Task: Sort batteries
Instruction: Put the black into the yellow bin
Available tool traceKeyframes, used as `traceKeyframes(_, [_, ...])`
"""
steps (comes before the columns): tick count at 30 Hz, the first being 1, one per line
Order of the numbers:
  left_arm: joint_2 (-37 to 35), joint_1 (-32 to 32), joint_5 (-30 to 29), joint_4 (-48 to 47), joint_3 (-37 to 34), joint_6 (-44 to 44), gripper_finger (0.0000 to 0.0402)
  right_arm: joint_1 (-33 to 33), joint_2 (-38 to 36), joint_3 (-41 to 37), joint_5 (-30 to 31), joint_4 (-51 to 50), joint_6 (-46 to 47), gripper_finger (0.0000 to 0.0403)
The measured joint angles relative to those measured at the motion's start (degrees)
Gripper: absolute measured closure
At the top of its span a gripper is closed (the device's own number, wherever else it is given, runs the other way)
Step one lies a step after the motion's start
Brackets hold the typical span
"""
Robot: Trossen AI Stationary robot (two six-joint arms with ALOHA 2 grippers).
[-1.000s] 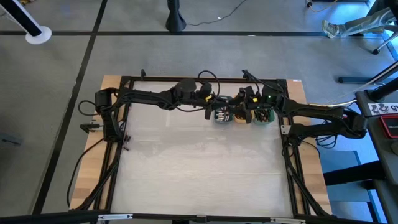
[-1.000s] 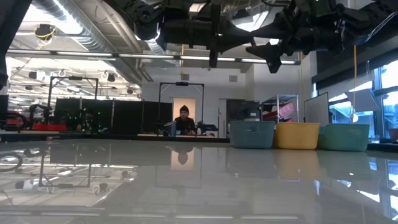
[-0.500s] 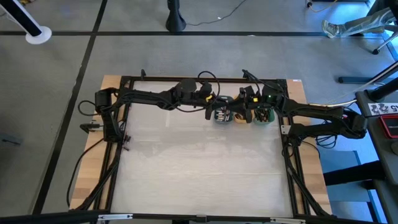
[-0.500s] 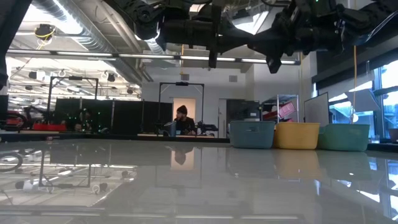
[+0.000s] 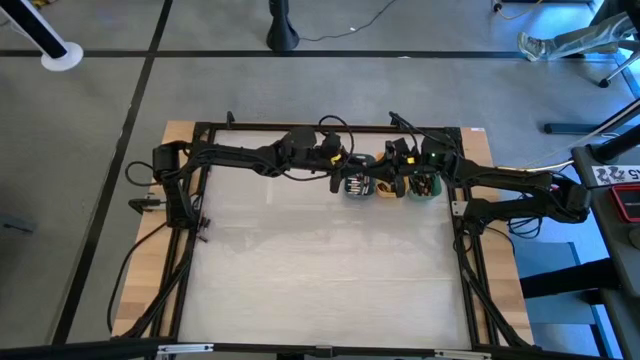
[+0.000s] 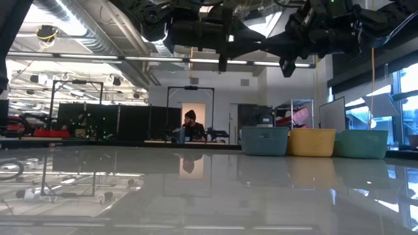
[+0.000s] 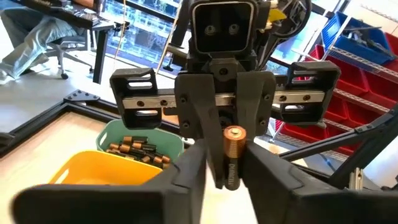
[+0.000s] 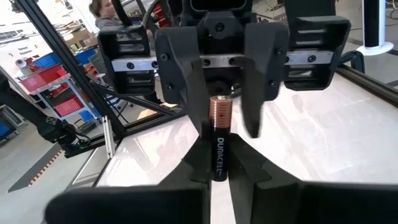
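Note:
One battery (image 8: 219,134), black with a copper upper end, stands upright in mid-air between my two grippers, which face each other level above the trays at the table's far edge. My right gripper (image 8: 219,173) is shut on it. My left gripper (image 7: 227,179) is open, a finger on either side of the battery (image 7: 231,158) and apart from it. Below them are a slate-blue tray (image 5: 357,188), a yellow tray (image 7: 93,171) and a green tray (image 7: 140,132) holding several batteries (image 7: 137,149). My right gripper pinches the battery's black lower part (image 8: 219,163) between its two fingers. The fingers come in level from the table's right side and lie across the battery. The battery stands upright, copper end (image 8: 219,112) up, lifted clear above the trays.
The three trays stand in a row by the far edge, toward the right, in the low view as blue (image 6: 264,140), yellow (image 6: 312,141) and green (image 6: 360,143). The glossy tabletop (image 6: 196,189) stretches out in front of them. A person (image 6: 191,124) sits in the room beyond.
My right gripper has shut on the battery from the table's right side. My left gripper's fingers have then parted and let go of it. Both arms have stayed where they were, and the battery has kept its place above the trays.

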Motion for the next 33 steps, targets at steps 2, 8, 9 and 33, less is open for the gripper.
traceKeyframes(2, [-0.1, 0.3, 0.0, -1.1, 0.0, 0.0, 0.0286, 0.0, 0.0, 0.0, 0.0, -0.2, 0.0, 0.0381])
traceKeyframes(8, [-1.4, 3.4, 4.1, -4.8, 0.0, -0.5, 0.023, -1.9, -1.1, 0.1, -0.3, -3.2, -0.9, 0.0381])
traceKeyframes(9, [-1.8, 4.0, 5.1, -6.0, 0.0, -0.6, 0.0224, -2.7, -1.5, 0.1, -0.3, -4.5, -0.9, 0.0381])
traceKeyframes(33, [-3.7, 10.3, 1.5, -48.1, 0.0, 9.1, 0.0213, -13.6, 4.4, 6.4, 22.6, -51.9, -7.1, 0.0375])
